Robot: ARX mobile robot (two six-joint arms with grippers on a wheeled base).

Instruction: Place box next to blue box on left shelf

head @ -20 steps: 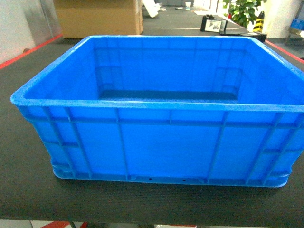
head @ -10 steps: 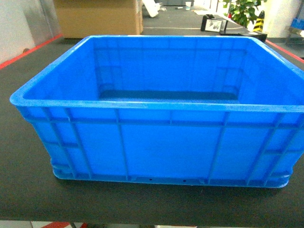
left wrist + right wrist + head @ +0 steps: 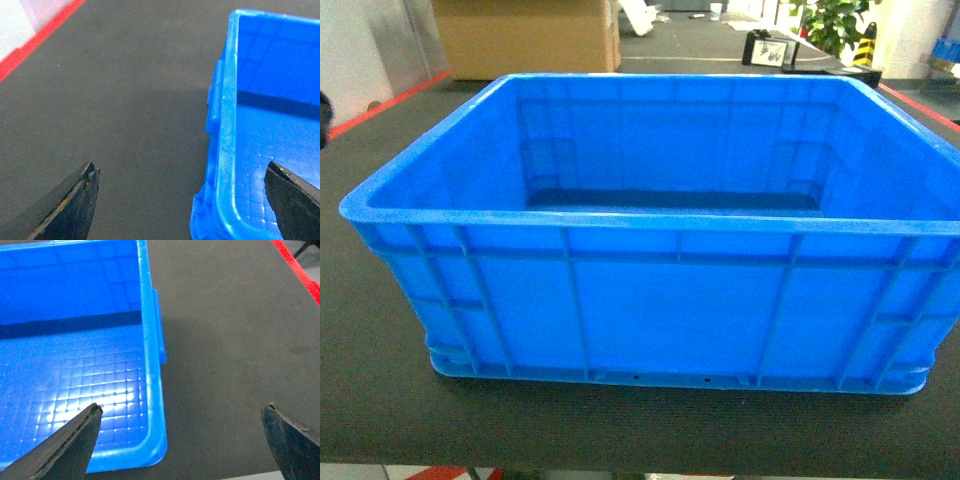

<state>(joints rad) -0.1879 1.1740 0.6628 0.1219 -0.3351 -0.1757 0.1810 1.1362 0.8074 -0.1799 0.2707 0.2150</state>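
Our left gripper (image 3: 182, 172) has its jaws spread wide and holds nothing. One finger (image 3: 75, 202) hangs over the dark mat (image 3: 115, 100), and the other is over the inside of the crate (image 3: 270, 125), so the crate's left wall rim sits between them, not touched by either that we can see.

Our right gripper (image 3: 182, 412) is likewise wide open and empty. Its left finger (image 3: 65, 447) is above the crate (image 3: 70, 340) floor, its right finger over the mat (image 3: 225, 340), with the crate's right wall rim between them.

From the head view we see the crate (image 3: 650, 300) sitting upright on the mat (image 3: 380, 370), its open top facing up, its ribbed front wall toward us, filling most of the frame. Neither gripper shows clearly here; only a dark blur sits at the left edge.

Red tape (image 3: 390, 100) edges the mat on the left, and another strip runs on the right. Behind the crate stands a cardboard box (image 3: 525, 35), and farther back to the right a green plant (image 3: 835, 25).
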